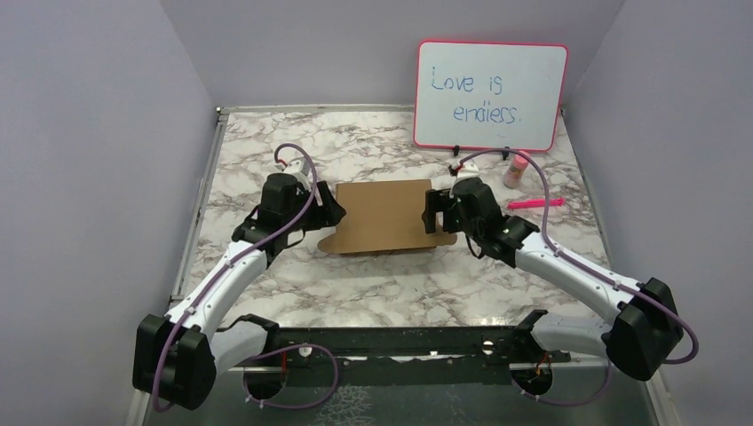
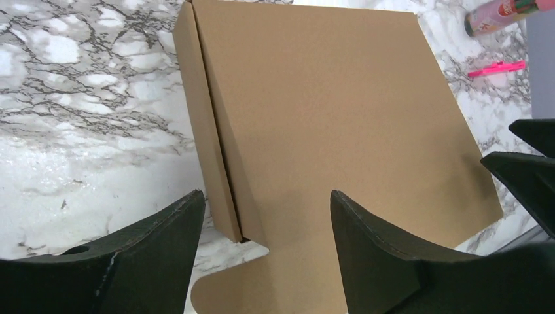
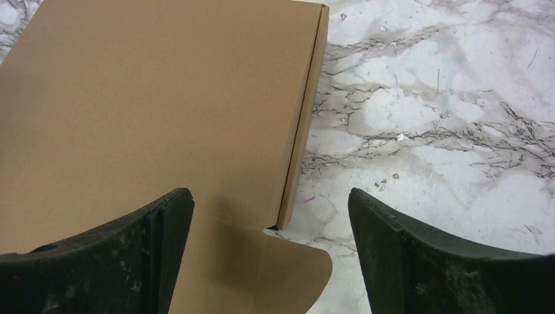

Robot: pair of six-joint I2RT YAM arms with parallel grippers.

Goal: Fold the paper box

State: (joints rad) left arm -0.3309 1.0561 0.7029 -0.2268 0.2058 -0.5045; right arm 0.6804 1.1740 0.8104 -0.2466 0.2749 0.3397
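Left fingers (image 2: 131, 261) apart over paper box (image 2: 327, 118); pink marker (image 2: 497, 67) unseen from right wrist.

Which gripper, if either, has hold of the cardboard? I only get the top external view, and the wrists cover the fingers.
Observer: Neither. The left wrist camera shows the left gripper open, spread either side of the near left corner of the paper box.
Operator: And the right one?
Observer: The right gripper is open too, spread across the near right corner.
Operator: Is the right end of the front flap tucked in? The arm partly hides it.
Observer: No. Its rounded ear sticks out beyond the box's near edge.
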